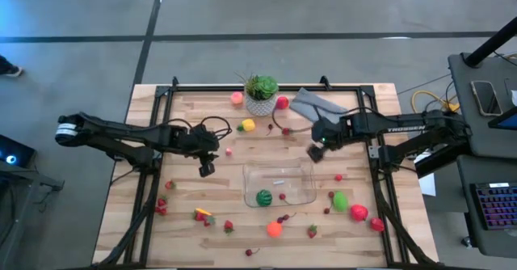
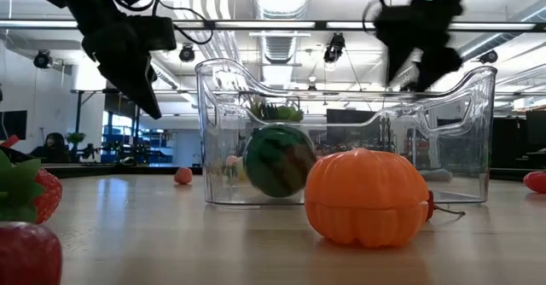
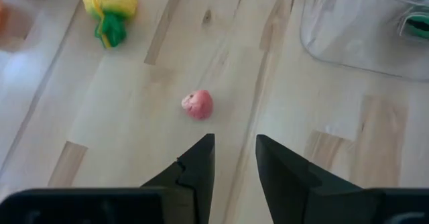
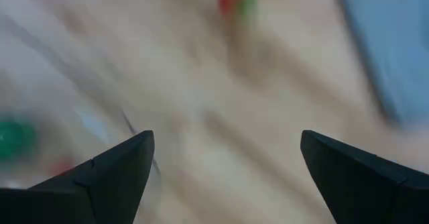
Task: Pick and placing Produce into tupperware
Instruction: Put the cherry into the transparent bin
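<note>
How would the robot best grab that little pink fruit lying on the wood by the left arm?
Probably from straight above, fingers closing across the middle of the small pink fruit. It is roundish, lies alone on bare table, and the left gripper already hangs near it, fingers slightly apart.

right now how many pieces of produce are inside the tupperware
2: a striped green melon near the tupperware's front-left corner, and a small red piece just right of it. More may be hidden.
</note>
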Motion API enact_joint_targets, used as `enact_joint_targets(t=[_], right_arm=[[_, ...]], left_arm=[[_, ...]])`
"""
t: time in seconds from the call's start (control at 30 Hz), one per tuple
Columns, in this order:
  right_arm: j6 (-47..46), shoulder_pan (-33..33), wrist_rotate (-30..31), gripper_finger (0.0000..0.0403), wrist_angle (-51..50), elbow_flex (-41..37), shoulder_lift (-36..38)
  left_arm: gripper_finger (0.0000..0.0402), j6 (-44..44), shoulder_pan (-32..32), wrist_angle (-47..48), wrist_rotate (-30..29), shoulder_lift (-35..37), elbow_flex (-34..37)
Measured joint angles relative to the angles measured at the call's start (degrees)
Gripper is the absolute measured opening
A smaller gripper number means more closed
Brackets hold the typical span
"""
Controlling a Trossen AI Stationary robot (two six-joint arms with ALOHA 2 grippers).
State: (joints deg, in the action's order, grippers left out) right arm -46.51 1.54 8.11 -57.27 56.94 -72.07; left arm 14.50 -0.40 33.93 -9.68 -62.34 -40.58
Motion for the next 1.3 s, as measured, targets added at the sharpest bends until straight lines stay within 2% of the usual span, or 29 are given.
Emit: enact_joint_targets(t=[0.13, 0.23, 0.37, 0.47, 0.6, 0.87, 1.0, 1.17, 1.3], right_arm=[[-5.5, -4.7, -1.0, 0.0368, -12.4, -0.3, 0.0], [-17.4, -7.5, -1.0, 0.0368, -18.2, -2.3, 0.0], [-28.9, -8.3, -5.4, 0.0368, -18.2, -8.4, 0.7], [-27.4, -8.7, -9.9, 0.0368, -9.9, -13.1, 1.8], [-22.0, -9.8, -11.3, 0.0368, -1.7, -17.0, 1.7], [-14.2, -11.0, -13.8, 0.0365, -2.0, -19.8, 0.3], [-10.7, -10.9, -16.0, 0.0339, -0.4, -20.4, -0.6], [-10.6, -10.9, -16.2, 0.0309, 4.8, -20.4, -1.6], [-11.1, -10.9, -15.8, 0.0302, 5.0, -21.1, -3.9]], left_arm=[[0.0093, 0.1, 0.0, -0.9, 0.0, 0.3, -0.1], [0.0093, 0.1, 0.0, -0.9, -0.1, 0.0, -0.1], [0.0093, 0.1, 0.0, -1.3, -0.2, -0.5, -0.1], [0.0093, -0.3, 0.0, -2.4, -0.3, -1.0, 0.0], [0.0093, -0.4, 0.0, -3.4, -0.3, -1.9, 0.0], [0.0093, -0.4, 0.0, -3.4, -0.2, -3.7, 0.0], [0.0093, -0.4, 0.0, -3.4, -0.2, -4.1, 0.0], [0.0093, -0.4, 0.0, -3.5, -0.2, -4.1, 0.0], [0.0093, -0.3, 0.0, -3.4, -0.2, -4.1, 0.0]])
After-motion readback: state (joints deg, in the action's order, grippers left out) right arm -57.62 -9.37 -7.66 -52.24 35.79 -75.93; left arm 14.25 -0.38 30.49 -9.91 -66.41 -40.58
